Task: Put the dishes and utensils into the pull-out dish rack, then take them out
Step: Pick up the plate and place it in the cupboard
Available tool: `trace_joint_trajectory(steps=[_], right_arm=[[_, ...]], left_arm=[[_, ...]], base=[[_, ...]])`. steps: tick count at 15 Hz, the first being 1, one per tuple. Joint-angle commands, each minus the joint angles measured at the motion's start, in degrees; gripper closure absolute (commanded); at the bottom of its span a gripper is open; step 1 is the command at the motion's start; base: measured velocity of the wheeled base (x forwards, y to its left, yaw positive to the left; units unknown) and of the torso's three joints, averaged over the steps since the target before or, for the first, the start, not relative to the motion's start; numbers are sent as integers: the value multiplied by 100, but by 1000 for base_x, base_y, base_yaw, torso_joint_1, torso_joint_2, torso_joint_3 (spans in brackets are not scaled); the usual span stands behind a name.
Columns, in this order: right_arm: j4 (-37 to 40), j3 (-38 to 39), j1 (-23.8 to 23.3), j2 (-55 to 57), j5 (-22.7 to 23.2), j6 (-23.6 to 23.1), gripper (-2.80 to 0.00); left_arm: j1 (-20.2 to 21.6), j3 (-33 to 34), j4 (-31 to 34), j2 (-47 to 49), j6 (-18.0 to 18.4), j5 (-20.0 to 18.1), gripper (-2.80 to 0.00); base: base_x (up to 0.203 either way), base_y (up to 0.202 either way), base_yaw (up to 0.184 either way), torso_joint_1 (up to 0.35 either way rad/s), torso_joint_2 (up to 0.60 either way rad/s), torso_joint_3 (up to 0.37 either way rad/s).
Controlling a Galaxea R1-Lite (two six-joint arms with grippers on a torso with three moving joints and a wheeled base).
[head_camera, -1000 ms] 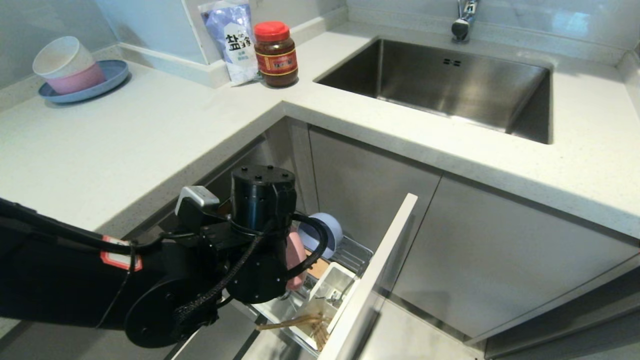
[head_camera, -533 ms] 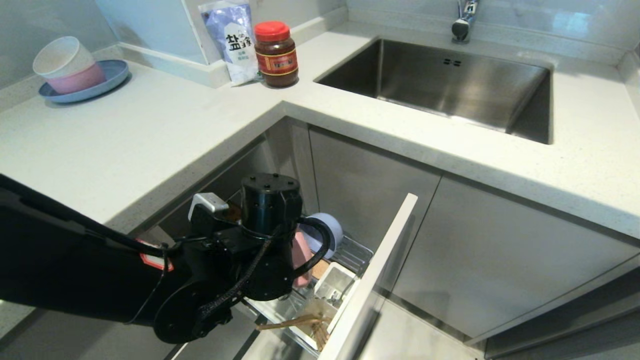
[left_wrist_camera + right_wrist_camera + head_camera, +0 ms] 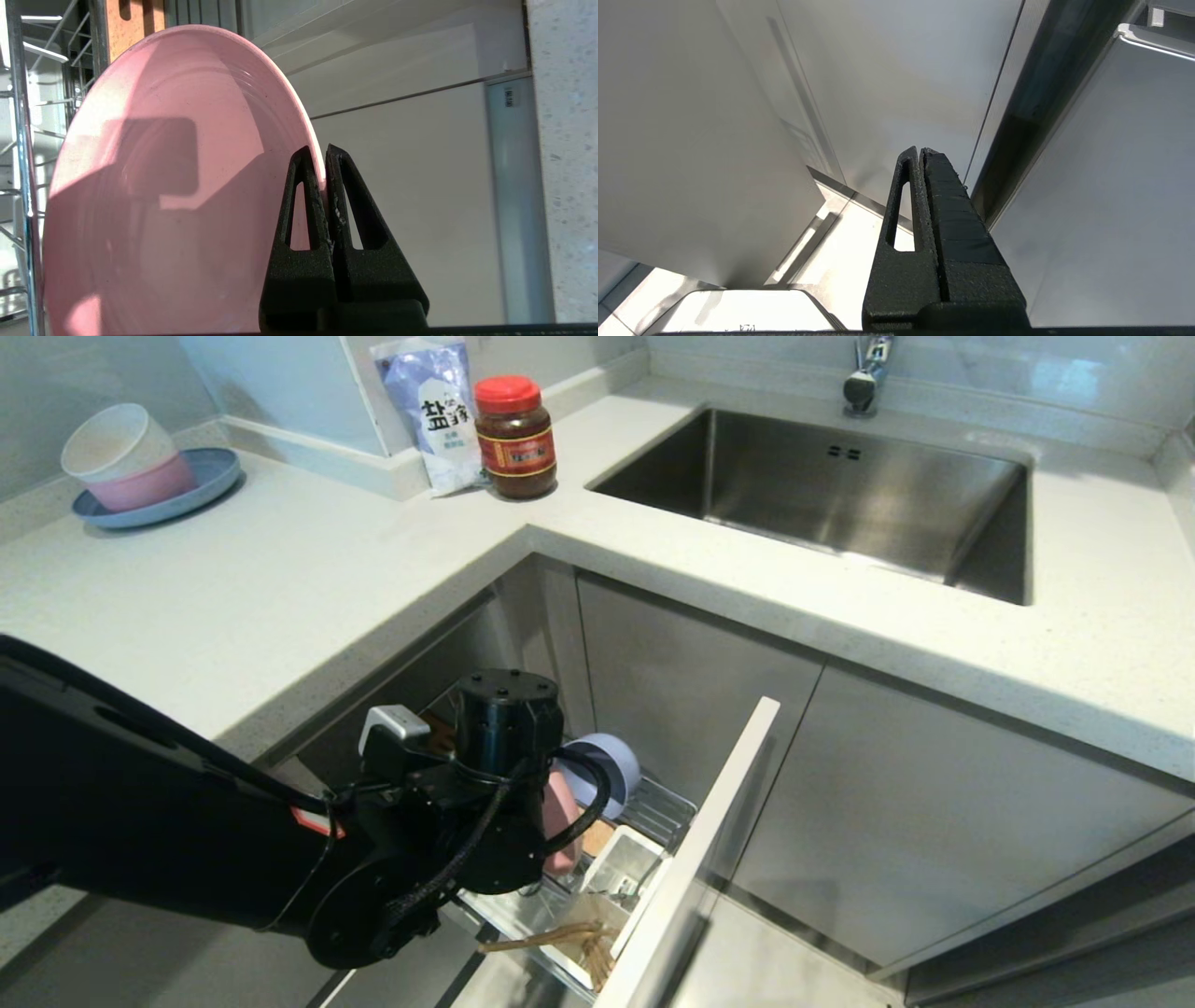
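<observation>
Pale speckled worktop (image 3: 280,588) wraps a kitchen corner, and below it the pull-out dish rack (image 3: 644,821) stands drawn out from the cabinet. Inside it the pink plate (image 3: 163,186) stands on edge among the chrome wires, and the left gripper (image 3: 324,154) has its jaws pinched tight on the plate's rim, one finger on each face. Just beyond the jaws, deeper in the rack, the blue-grey bowl (image 3: 607,770) also stands on edge. Nearer the rack's front panel sits the white cutlery cup (image 3: 624,866), and the chopsticks (image 3: 551,938) lie in front of it. The spoon cannot be made out. Well away from the jaws, a sink (image 3: 822,490) is set into the worktop, with a red-lidded jar (image 3: 514,437) and a salt bag (image 3: 431,411) at the corner and stacked bowls (image 3: 126,457) on a blue plate far left. The right gripper (image 3: 920,151) hangs beside plain cabinet panels, jaws closed on nothing.
</observation>
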Motion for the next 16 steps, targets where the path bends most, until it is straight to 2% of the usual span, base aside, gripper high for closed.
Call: trace_joint_trajectory(steps=[1, 16], right_arm=[[0, 9, 4, -17, 0, 0, 0], [-3, 9, -3, -24, 0, 0, 0]], left_arm=[[22, 0, -22, 77, -42, 34, 0], [216, 71, 13, 525, -230, 24, 0]], base=[[0, 0, 0, 0, 0, 0], [0, 0, 0, 0, 0, 0]])
